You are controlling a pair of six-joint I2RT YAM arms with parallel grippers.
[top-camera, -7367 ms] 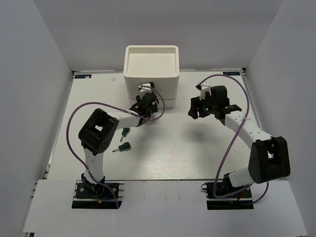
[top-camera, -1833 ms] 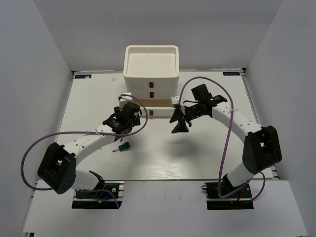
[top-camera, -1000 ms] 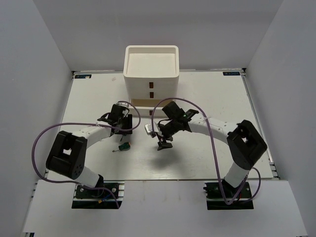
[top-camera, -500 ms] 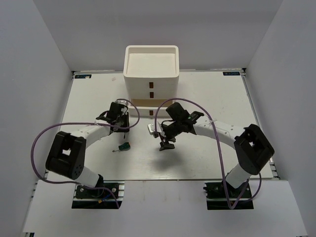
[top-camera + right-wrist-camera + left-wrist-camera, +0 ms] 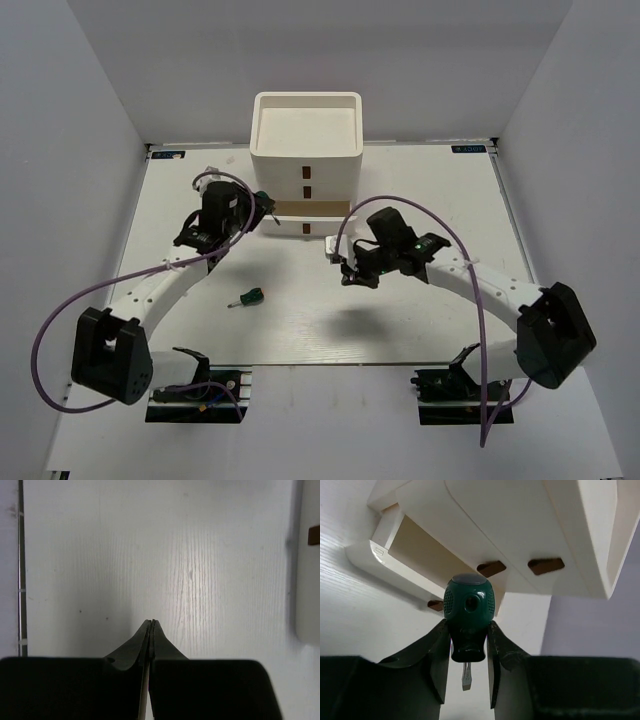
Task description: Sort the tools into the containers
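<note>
Left gripper (image 5: 467,630) holds screwdriver (image 5: 468,600) beside open drawer (image 5: 387,569).

A white table (image 5: 430,180) with a faint wood grain forms the bottom of a plain enclosure. It is closed in by a pale grey back wall (image 5: 420,60), a left wall (image 5: 70,150) and a right wall (image 5: 590,130), all bare and smooth. The light is even and soft, leaving only dim, blurred shadows (image 5: 345,322) on the tabletop.
</note>
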